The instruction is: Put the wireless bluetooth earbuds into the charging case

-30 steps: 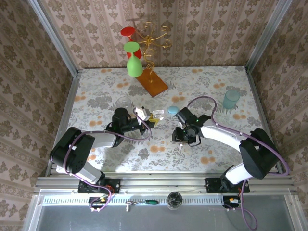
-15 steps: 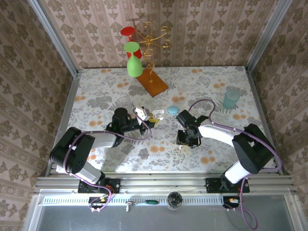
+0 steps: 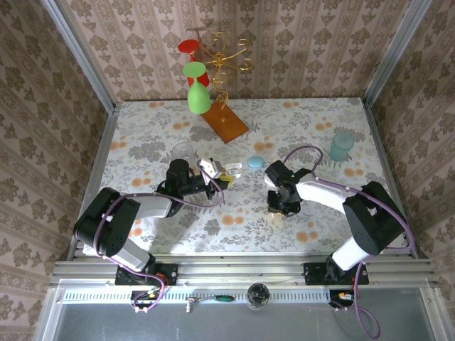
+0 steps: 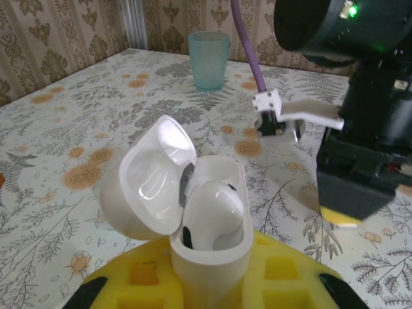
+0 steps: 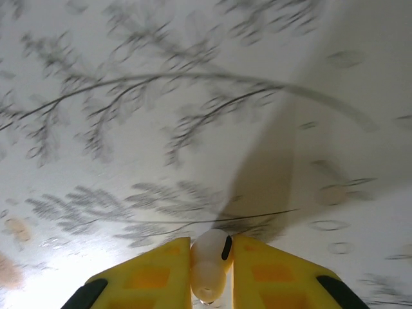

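Right gripper [image 5: 210, 250] closed, yellow pads [image 5: 151, 277] pinching a tiny glossy white plastic earbud [image 5: 207, 269] at the very tips, low over the floral-printed tabletop [image 5: 129, 129]; cannot tell whether lifted clear of it. Risks squirting that rounded, slick bud out sideways, with so little of it between the pads. Well apart to the left, left gripper [image 4: 209, 283] clamped on a white pebble-shaped plastic charging case [image 4: 215, 254], hinged lid [image 4: 151, 187] thrown open and leaning to one side, a second white earbud [image 4: 212, 209] already seated inside. Leaves little room: free socket beside the seated bud mostly hidden, so could jam the carried bud against its neighbour or the lid, or go in stem-wrong and sit proud. Could also shove the case askew in its grip if pressed down off-centre. Farther out, a pale blue pebble-shaped case [image 3: 255, 162] and a teal ribbed plastic cup [image 3: 343, 147], both off the likely path; purple cable [image 3: 302, 150] looping over the right arm, might snag on a sharp turn.
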Tool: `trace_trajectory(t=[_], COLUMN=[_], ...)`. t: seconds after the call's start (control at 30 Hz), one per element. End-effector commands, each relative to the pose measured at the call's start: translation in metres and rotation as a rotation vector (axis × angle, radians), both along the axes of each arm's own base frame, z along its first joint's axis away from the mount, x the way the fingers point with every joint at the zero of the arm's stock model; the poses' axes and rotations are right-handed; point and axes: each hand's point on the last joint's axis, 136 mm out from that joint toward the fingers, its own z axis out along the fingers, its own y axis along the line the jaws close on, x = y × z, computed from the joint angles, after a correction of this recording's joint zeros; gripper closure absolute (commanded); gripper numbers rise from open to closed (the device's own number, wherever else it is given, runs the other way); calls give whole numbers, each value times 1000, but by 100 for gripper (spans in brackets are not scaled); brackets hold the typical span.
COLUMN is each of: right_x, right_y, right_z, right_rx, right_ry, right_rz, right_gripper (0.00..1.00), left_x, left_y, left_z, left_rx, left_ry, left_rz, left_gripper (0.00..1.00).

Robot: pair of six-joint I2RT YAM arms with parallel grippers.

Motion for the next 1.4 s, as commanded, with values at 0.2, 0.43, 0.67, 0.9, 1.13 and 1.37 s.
trace_trajectory(t=[0.2, 0.43, 0.67, 0.9, 1.13, 1.37], right_x=[6, 7, 6, 6, 9, 9], right_y=[-61, -44, -16, -3, 11, 7], right_z=[7, 5, 10, 14, 18, 11], right_rx=[-302, -260, -150, -92, -16, -42], right_ry=[6, 12, -7, -22, -30, -27], right_rz=[43, 63, 61, 53, 47, 49], right_gripper=[80, 75, 61, 61, 67, 73], left_x=[1, 1, 0, 0, 1, -1], left_y=[2, 2, 2, 1, 1, 3], left_z=[10, 9, 9, 9, 8, 5], left_rx=[3, 7, 6, 4, 3, 11], left_ry=[-53, -48, -47, -45, -44, -39], left_rz=[-2, -3, -5, -6, -7, -3], left_gripper=[100, 100, 100, 100, 100, 100])
